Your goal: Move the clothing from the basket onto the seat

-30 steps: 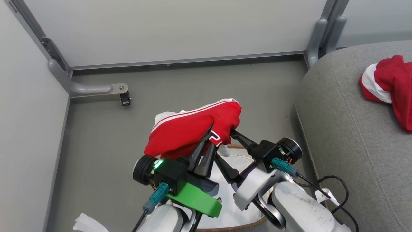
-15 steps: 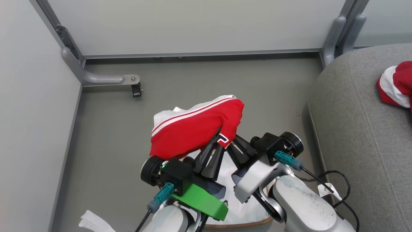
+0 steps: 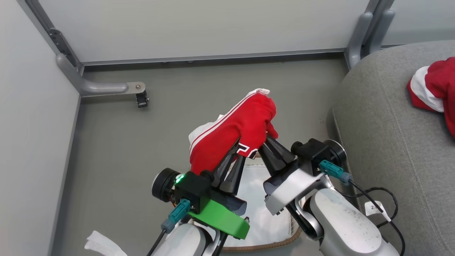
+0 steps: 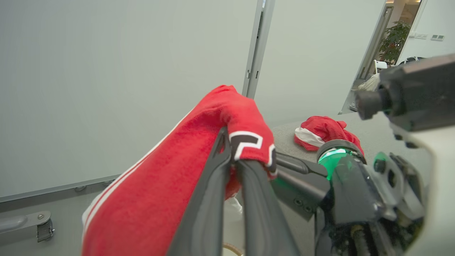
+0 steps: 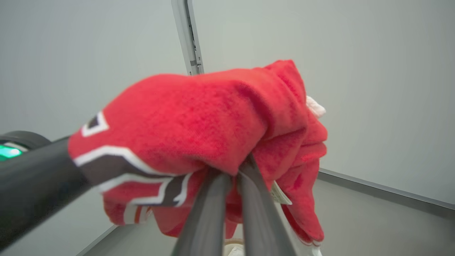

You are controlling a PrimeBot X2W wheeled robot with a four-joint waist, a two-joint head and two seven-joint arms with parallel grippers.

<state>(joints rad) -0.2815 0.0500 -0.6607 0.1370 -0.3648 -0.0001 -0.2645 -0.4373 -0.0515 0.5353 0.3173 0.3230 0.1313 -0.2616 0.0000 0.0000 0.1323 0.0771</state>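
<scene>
The clothing (image 3: 231,131), red with white stripes and white-and-black lettering, hangs in the air above the basket (image 3: 259,245), held by both grippers. My left gripper (image 3: 237,151) is shut on its lower edge near the lettering, and its fingers (image 4: 213,177) pinch the clothing (image 4: 170,185) in the left wrist view. My right gripper (image 3: 267,137) is shut on the right end of the bundle; the right wrist view has the clothing (image 5: 199,121) draped over the fingertips. The grey seat (image 3: 391,142) lies to the right. The basket's white liner (image 3: 256,199) shows between my arms.
A second red and white garment (image 3: 432,89) lies on the seat at the far right, also the garment (image 4: 320,129) in the left wrist view. Grey partition walls with a metal foot bracket (image 3: 106,87) enclose the grey floor. A white scrap (image 3: 101,245) shows by my left arm, and a black cable (image 3: 380,202) hangs from my right arm.
My right gripper has closed on the right end of the clothing. The bundle now hangs steeper. The head view has shifted slightly.
</scene>
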